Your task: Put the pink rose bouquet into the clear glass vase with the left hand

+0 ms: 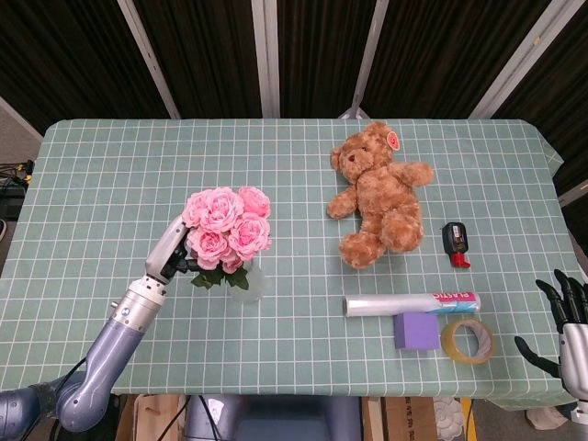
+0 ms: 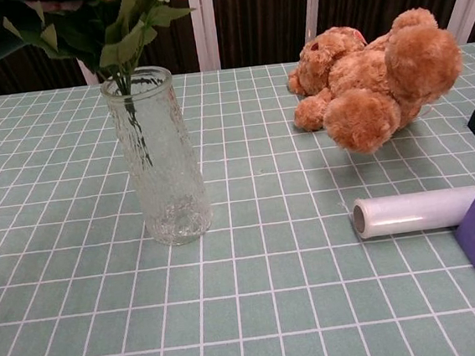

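Observation:
The pink rose bouquet [image 1: 226, 228] hangs over the clear glass vase [image 2: 156, 157], and its green stems [image 2: 134, 129] reach down inside the glass to about half its height. Leaves [image 2: 114, 30] spread just above the vase mouth. My left hand [image 1: 171, 256] grips the bouquet below the blooms, on the left side of the vase [image 1: 246, 284]. In the chest view the hand is only a dark shape at the top left corner. My right hand [image 1: 562, 320] is at the table's lower right edge, fingers apart, holding nothing.
A brown teddy bear [image 1: 379, 194] lies right of centre. Near the front right are a roll of clear film [image 1: 411, 303], a purple block [image 1: 416, 331] and a tape ring [image 1: 467, 341]. A small black and red object [image 1: 456, 243] lies beside the bear.

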`<state>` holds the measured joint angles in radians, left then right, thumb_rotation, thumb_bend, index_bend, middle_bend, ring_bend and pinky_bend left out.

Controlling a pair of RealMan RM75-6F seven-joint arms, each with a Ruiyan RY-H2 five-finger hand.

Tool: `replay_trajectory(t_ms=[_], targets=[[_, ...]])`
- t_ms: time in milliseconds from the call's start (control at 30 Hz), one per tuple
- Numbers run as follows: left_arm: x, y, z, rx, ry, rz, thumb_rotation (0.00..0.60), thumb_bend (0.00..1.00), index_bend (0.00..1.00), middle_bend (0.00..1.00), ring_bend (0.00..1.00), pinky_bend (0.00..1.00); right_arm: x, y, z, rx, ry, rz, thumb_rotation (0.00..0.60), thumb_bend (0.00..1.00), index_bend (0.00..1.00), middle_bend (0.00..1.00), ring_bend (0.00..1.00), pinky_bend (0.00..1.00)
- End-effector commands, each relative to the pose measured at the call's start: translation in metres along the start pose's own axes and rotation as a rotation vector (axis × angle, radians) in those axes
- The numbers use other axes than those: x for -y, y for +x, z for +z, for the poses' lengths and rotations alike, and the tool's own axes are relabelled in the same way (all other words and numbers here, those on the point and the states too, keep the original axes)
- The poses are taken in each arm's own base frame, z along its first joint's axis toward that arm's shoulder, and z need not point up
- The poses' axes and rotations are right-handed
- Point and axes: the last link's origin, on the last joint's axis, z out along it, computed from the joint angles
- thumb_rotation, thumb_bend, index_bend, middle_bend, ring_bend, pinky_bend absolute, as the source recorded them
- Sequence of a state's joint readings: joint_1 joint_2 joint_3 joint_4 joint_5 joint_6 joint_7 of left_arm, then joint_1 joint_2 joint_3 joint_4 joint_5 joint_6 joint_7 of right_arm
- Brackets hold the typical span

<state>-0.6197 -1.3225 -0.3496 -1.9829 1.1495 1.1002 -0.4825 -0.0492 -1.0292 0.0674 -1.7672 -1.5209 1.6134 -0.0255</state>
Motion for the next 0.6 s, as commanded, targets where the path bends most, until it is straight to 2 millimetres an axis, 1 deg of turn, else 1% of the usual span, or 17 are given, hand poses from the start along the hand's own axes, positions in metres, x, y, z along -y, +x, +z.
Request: replay_trajectory(t_ms=[33,233,300,400,567,600], targets=[[0.004,-0.001,0.0,-0.001,0.007,0.016,0.6,0.49,0.36,0.32,0.31,0.49,0.0,0.0,0.0,0.001,0.001,0.001,0.6,0.22,0.17,0.06,0.0,0.0],[0.016,-0.003,-0.002,0.01,0.042,0.043,0.6,0.48,0.33,0.29,0.27,0.45,0.0,0.001,0.0,0.001,0.002,0.006,0.6,0.22,0.17,0.06,0.0,0.0],[0.018,-0.003,-0.003,0.028,0.05,0.051,0.6,0.46,0.31,0.26,0.24,0.41,0.0,0.001,-0.001,0.0,0.003,0.006,0.6,0.22,0.17,0.06,0.0,0.0],[0.019,-0.003,-0.005,0.064,0.053,0.067,0.6,0.42,0.26,0.21,0.17,0.33,0.0,0.001,-0.001,-0.001,0.002,0.006,0.6,0.22,0.17,0.06,0.0,0.0],[0.015,0.007,-0.013,0.097,0.047,0.101,0.6,0.38,0.21,0.16,0.12,0.27,-0.001,0.002,-0.001,-0.004,0.003,0.008,0.6,0.22,0.17,0.06,0.0,0.0],[0.012,0.013,-0.016,0.09,0.039,0.109,0.6,0.38,0.21,0.16,0.11,0.27,-0.001,0.003,-0.002,-0.005,0.003,0.009,0.6,0.22,0.17,0.06,0.0,0.0]])
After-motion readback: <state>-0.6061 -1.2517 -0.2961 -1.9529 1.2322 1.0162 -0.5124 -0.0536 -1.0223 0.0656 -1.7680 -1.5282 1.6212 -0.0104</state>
